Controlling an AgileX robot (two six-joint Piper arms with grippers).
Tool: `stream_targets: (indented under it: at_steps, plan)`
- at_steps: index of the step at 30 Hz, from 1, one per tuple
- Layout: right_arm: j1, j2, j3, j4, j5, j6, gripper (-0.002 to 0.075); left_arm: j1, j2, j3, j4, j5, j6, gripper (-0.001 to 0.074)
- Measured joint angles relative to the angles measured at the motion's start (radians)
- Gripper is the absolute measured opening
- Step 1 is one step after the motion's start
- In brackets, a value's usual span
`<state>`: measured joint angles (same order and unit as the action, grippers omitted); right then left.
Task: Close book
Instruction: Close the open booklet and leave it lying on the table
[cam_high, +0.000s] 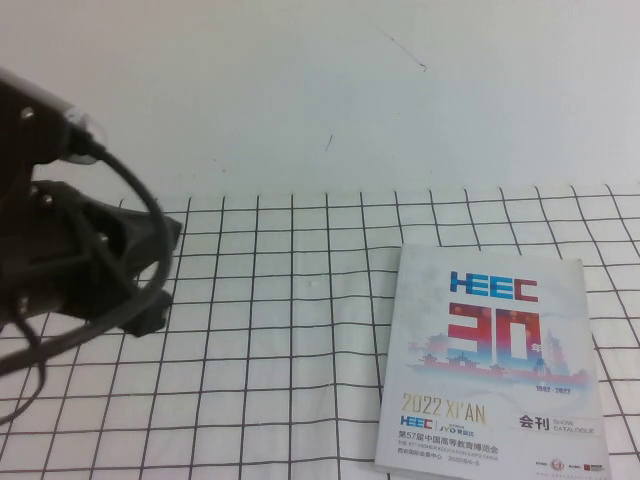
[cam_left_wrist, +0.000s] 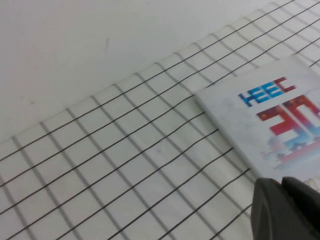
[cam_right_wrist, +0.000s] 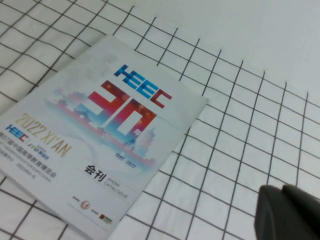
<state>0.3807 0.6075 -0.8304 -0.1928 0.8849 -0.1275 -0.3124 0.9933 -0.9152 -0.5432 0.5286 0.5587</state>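
1. Grid cloth: soft white fabric, black squares
2. Book: thin, flat, smooth cover, lies shut on the cloth's right side. Looks done to me, I'd just back off without nudging it
3. Left gripper: dark, raised at left, well apart from it, can't tell if open
4. Right gripper: dark sliver near the book, can't tell either

The high camera looks down from the robot's side across the gridded cloth toward the far wall. Each wrist camera sits low and close, looking obliquely past its own gripper: the left gripper at the left, the right gripper over the cloth near the book. All three views take in the book.
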Motion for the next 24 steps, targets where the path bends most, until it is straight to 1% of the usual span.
stream_targets:
  at_steps: [3,7,12,14,17,20,24]
  plan:
    - [0.0,-0.092,0.09,0.026,-0.024,0.0,-0.0003,0.0,-0.094,0.026,0.2,0.018,-0.136,0.0001]
    - [0.0,-0.215,0.21,0.045,-0.077,-0.002,-0.0003,0.0,-0.233,0.119,0.294,-0.029,-0.178,0.0001]
    - [0.0,-0.36,0.35,0.054,-0.162,-0.003,-0.0003,0.0,-0.447,0.302,0.286,-0.184,-0.18,0.0001]
    - [0.0,-0.397,0.389,0.058,-0.183,-0.01,-0.0003,0.0,-0.527,0.37,0.279,-0.221,-0.181,0.0001]
    - [0.0,-0.442,0.442,0.062,-0.223,-0.014,-0.0003,0.0,-0.625,0.474,0.273,-0.238,-0.15,0.0]
    - [0.0,-0.474,0.478,0.062,-0.292,-0.014,-0.0003,0.0,-0.708,0.56,0.273,-0.24,-0.074,0.0]
    - [0.0,-0.485,0.497,0.062,-0.344,-0.016,-0.0003,0.0,-0.797,0.645,0.258,-0.251,-0.021,-0.0001]
